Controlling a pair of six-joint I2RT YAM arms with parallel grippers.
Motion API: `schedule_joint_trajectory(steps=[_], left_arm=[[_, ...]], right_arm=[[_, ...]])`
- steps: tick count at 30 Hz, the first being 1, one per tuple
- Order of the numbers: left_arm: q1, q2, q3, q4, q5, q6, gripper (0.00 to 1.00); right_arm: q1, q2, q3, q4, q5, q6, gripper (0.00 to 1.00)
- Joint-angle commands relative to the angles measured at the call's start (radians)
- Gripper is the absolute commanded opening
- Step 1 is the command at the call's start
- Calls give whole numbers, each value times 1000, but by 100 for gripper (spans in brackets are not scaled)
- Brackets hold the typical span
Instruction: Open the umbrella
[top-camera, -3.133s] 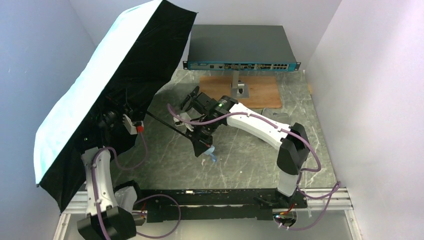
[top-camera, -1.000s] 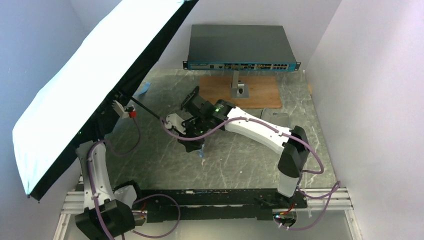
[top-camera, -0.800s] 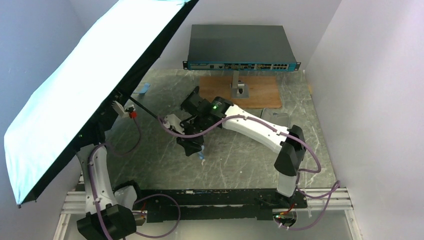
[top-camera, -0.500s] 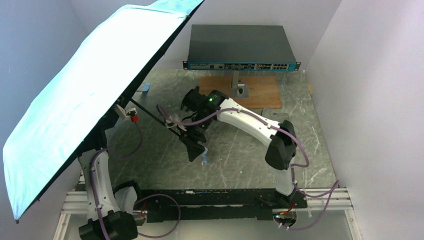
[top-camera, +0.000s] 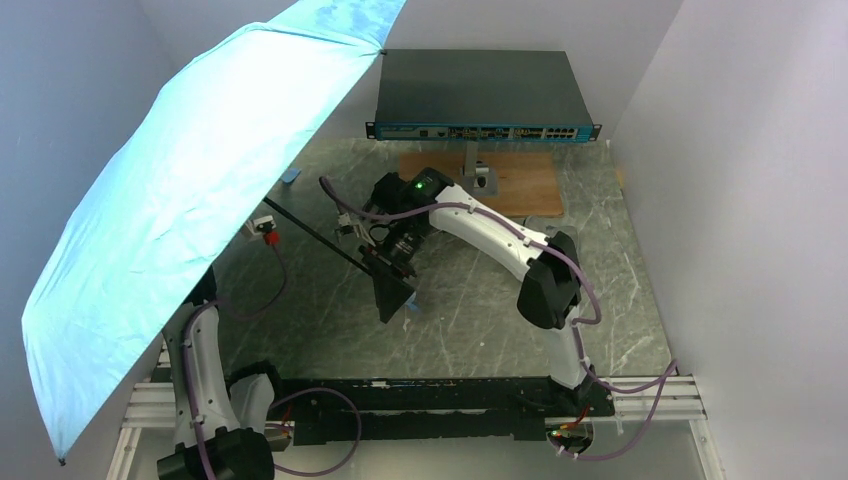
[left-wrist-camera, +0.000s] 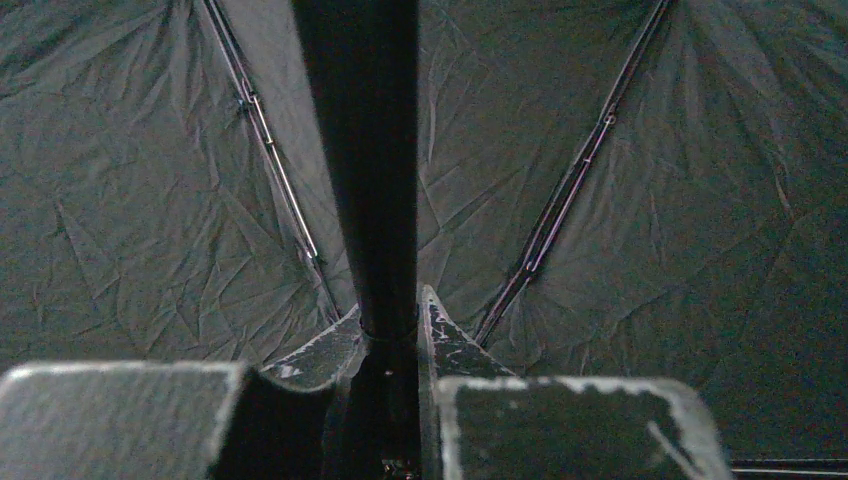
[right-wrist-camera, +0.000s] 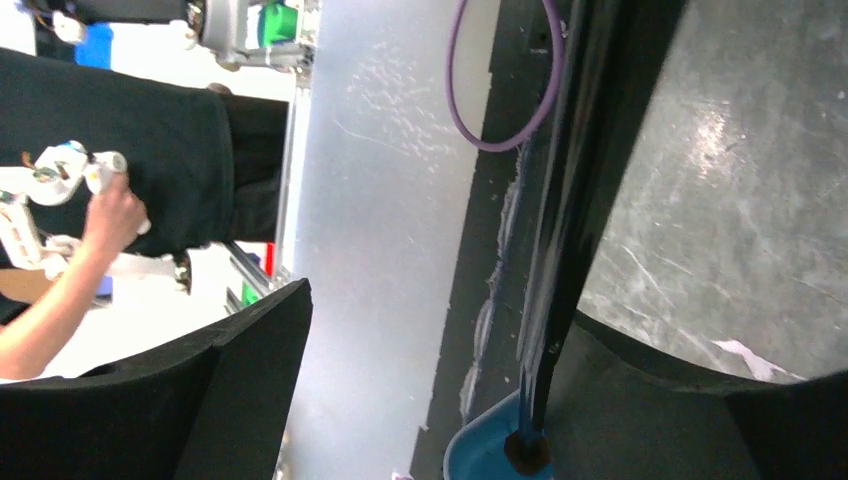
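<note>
The umbrella stands open: its sky-blue canopy (top-camera: 190, 220) spreads over the left half of the table and hides most of my left arm. Its thin black shaft (top-camera: 330, 245) runs down and to the right to the pale-blue handle (top-camera: 411, 305) near the table. In the left wrist view my left gripper (left-wrist-camera: 390, 312) is shut on the shaft (left-wrist-camera: 360, 150), under the black underside (left-wrist-camera: 700, 200) and its metal ribs. My right gripper (top-camera: 393, 283) is at the handle end. Its jaws (right-wrist-camera: 440, 310) are wide open, with the shaft (right-wrist-camera: 560, 240) along the right finger (right-wrist-camera: 660, 400) and the handle (right-wrist-camera: 490, 450) below.
A black network switch (top-camera: 480, 95) stands at the back, with a wooden board (top-camera: 520, 185) and a small metal stand (top-camera: 476, 176) before it. A small blue piece (top-camera: 290, 177) lies by the canopy's edge. White walls close in left and right. A person (right-wrist-camera: 120, 200) shows beyond the table's near edge.
The canopy has tipped over so its blue top faces the camera. My right gripper's jaws have spread apart around the shaft, and that arm's elbow has moved a little to the left.
</note>
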Motion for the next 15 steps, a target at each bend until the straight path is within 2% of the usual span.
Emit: schedule_joint_trajectory(steps=[1, 5, 8, 15], left_arm=[[-13, -29, 14, 80, -3, 33, 0], [-25, -23, 24, 103, -19, 10, 0], [-27, -30, 25, 104, -12, 4, 0], [-28, -39, 40, 102, -18, -16, 0]], right_arm=[[2, -27, 37, 28, -72, 68, 77], [-9, -20, -8, 8, -92, 39, 56], [-33, 18, -13, -57, -124, -22, 47], [-60, 38, -56, -60, -209, -32, 31]])
